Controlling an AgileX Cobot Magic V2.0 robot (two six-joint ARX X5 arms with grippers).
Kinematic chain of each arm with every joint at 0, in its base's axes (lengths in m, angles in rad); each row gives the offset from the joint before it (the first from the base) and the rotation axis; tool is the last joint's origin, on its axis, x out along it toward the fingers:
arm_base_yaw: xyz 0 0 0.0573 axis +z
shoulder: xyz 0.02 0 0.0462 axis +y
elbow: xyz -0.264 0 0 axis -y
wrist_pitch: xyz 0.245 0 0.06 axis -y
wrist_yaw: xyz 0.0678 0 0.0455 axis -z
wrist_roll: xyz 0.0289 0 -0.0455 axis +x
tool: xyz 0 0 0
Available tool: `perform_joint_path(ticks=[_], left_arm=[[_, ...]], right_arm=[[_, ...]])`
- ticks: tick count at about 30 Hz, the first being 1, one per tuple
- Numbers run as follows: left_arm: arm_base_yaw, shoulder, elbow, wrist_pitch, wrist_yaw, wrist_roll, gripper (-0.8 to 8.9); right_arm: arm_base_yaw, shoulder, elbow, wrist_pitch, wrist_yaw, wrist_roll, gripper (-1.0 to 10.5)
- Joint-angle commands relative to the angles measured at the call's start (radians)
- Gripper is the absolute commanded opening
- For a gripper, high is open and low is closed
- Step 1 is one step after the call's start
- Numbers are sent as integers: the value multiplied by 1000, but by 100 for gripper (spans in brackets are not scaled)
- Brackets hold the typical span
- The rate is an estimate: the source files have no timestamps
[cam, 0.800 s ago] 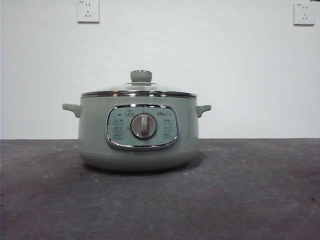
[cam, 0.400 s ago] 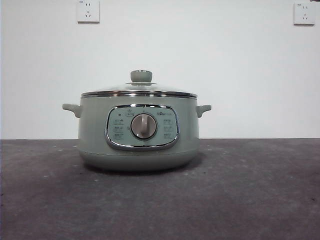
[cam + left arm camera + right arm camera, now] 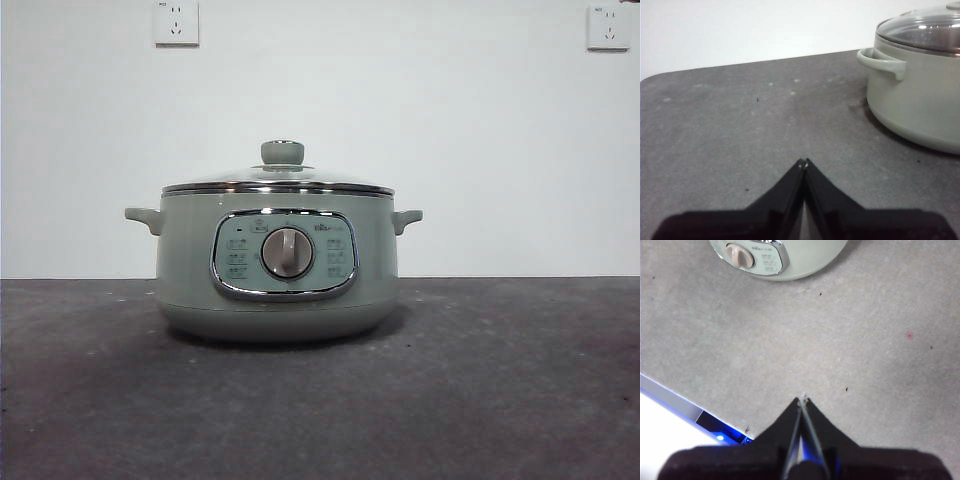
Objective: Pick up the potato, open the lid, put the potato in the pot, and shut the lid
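Glass lid (image 3: 278, 180), satin-green pot (image 3: 185, 270), seemingly stone-like table (image 3: 500, 380)

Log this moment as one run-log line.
lid: on pot | potato: not in view | left pincer: shut, empty, beside pot | right pincer: shut, empty, before pot

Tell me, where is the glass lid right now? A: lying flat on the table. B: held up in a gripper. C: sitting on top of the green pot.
C: in the front view the lid sits on the rim of the pot, and no gripper is near it.
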Motion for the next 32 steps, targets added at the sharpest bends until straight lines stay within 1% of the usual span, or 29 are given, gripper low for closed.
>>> perform_joint_path(ticks=[1,2,4,5,8,11,15,17,20,22,26,29,32], left_arm=[[2,9,-11,5,-2,-7,-3],[2,14,-11,5,-2,-7,-3],[2,22,-11,5,-2,-7,-3],[2,27,-11,4,-2,-7,-3],[2,37,-11,5,-2,-7,-3],[2,51,-11,5,-2,-7,-3],[2,72,-11,5,-2,-7,-3],[2,84,-11,5,-2,-7,-3],[2,99,-11,5,-2,-7,-3],[2,108,-11,5,-2,-7,-3],[2,127,-11,5,-2,-7,-3],[2,144,-11,5,-2,-7,-3],[2,158,-11,5,-2,-6,-3]], right_arm=[[-25,-32,-11,6,32,6,-16],[-42,-47,-13,8,35,-9,-16],[-90,-81,-37,54,54,-164,-16],[-124,-113,-66,108,46,-214,-16],[-240,-244,-220,344,5,-274,-16],[-372,-414,-425,561,2,-288,-16],[-543,-651,-703,768,0,-290,-16],[-608,-749,-814,811,-2,-270,-16],[-685,-863,-940,816,-2,-235,-16],[-720,-910,-996,815,-6,-211,-16],[-749,-919,-1058,819,-6,-208,-16],[-750,-919,-1093,821,-8,-211,-16],[-752,-919,-1098,851,-27,-248,-15]])
